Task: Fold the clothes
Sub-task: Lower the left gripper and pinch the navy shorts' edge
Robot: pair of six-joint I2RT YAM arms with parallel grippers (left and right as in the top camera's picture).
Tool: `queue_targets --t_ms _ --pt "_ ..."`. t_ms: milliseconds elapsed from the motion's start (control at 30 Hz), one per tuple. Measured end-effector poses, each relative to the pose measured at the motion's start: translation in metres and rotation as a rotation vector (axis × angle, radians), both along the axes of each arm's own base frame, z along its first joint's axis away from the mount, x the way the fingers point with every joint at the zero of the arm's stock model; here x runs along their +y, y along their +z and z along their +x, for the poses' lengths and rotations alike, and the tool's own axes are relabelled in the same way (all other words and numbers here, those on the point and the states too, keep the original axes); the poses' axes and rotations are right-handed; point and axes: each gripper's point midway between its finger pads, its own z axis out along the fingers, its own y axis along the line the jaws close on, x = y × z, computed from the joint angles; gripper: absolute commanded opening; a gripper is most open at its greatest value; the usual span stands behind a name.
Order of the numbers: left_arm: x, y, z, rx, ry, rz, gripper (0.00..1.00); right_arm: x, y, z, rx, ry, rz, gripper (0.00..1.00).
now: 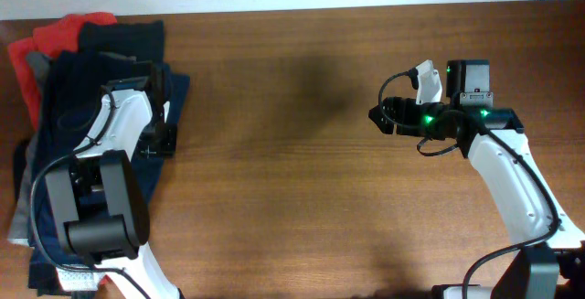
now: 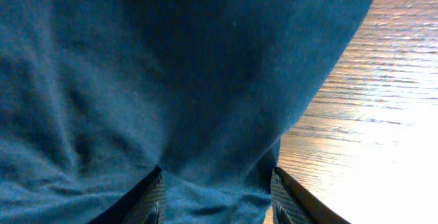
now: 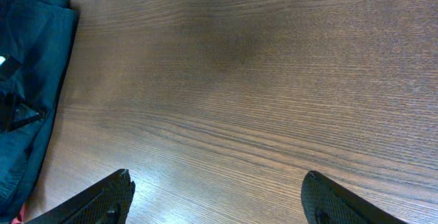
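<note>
The shorts (image 1: 62,84) lie on the table's (image 1: 292,153) left side, the left pincer (image 2: 219,200) spread open astride their cloth, the right pincer (image 3: 217,186) wide open above the table at right.

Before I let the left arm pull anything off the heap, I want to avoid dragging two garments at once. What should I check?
1. Left gripper over the navy shorts: ok, cloth sits between its jaws.
2. Left grip shut on the cloth: not ok, the jaws stand apart.
3. Right gripper free to help: ok, open above the table.
4. Room to fold mid-table: ok, only bare wood shows there.
5. Only one garment caught: cannot tell, the pile beneath the shorts is hidden at the grip.
</note>
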Motion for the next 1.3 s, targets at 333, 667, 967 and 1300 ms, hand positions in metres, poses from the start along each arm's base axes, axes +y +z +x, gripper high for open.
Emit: queue_targets --t_ms 333,667,967,1300 --pt "0.000 -0.013 -0.008 0.029 0.025 0.005 0.31 0.000 0.000 0.001 -0.004 0.000 -0.001 0.83" --pt "-0.003 -0.025 -0.003 -0.016 0.036 -0.014 0.34 0.000 0.000 0.001 -0.004 0.000 -0.001 0.83" --pt "-0.014 -0.029 -0.002 -0.021 0.033 -0.078 0.55 -0.002 0.000 0.001 -0.003 -0.006 -0.010 0.83" --pt "-0.010 -0.028 0.001 -0.033 0.021 -0.059 0.39 -0.002 -0.001 0.001 -0.003 -0.006 -0.011 0.83"
